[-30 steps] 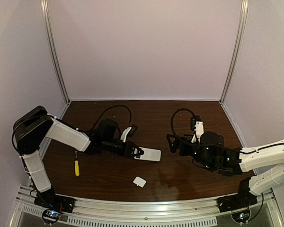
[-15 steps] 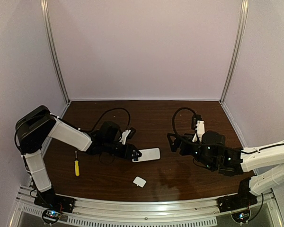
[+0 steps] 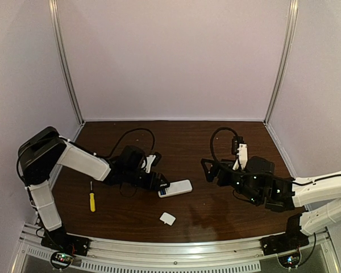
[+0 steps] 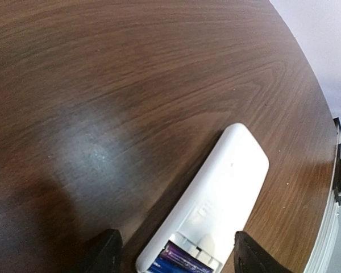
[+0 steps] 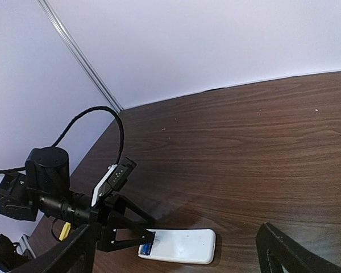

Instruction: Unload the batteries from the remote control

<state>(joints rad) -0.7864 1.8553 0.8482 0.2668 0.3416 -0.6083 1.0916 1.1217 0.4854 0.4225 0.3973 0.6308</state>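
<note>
Watching my left claw [image 3: 162, 184] spread, I see it has let go of the remote [image 3: 176, 188], which now lies flat near the middle of the table [image 3: 227, 210]. The batteries [image 4: 179, 263] sit in their open bay, so none is unloaded yet. My right claw [image 3: 208, 170] hangs released, empty.

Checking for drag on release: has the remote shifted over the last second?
Yes, slightly. The remote control has swung in the top view, and its battery end now lies nearer the white cover piece.
</note>
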